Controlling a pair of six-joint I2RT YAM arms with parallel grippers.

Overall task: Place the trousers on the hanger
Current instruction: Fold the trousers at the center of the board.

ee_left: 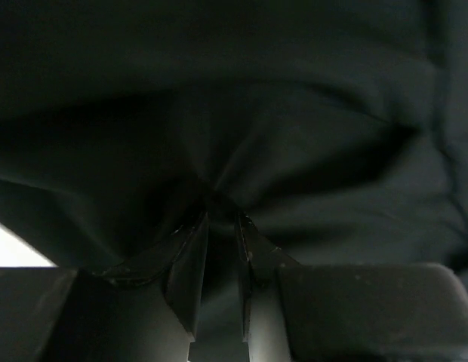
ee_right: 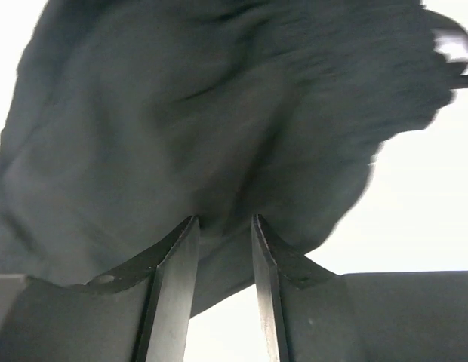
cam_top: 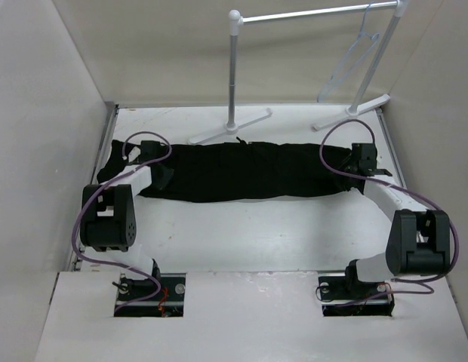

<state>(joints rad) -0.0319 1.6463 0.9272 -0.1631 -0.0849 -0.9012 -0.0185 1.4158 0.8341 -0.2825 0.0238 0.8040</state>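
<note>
Trousers (cam_top: 249, 172) lie spread as a long black band across the far half of the worktop (cam_top: 241, 241), running left edge to right edge, just in front of the rail stand (cam_top: 234, 72) feet. Left gripper (cam_top: 160, 175) sits on the left end of the band, near the far-left corner. In the left wrist view the gripper (ee_left: 221, 226) is slightly open over the cloth, with creases fanning out from the fingertips (ee_left: 196, 226). Right gripper (cam_top: 349, 177) sits at the right end, near the right edge. In the right wrist view the gripper (ee_right: 223, 226) has its fingers (ee_right: 181, 249) parted, with nothing held between them; it is above the trousers, and bright worktop shows past the cloth edge. That view is slightly blurred. Hanger (cam_top: 360, 47) hangs on the stand's top bar over the far-right corner, well apart from the trousers and both grippers.
</note>
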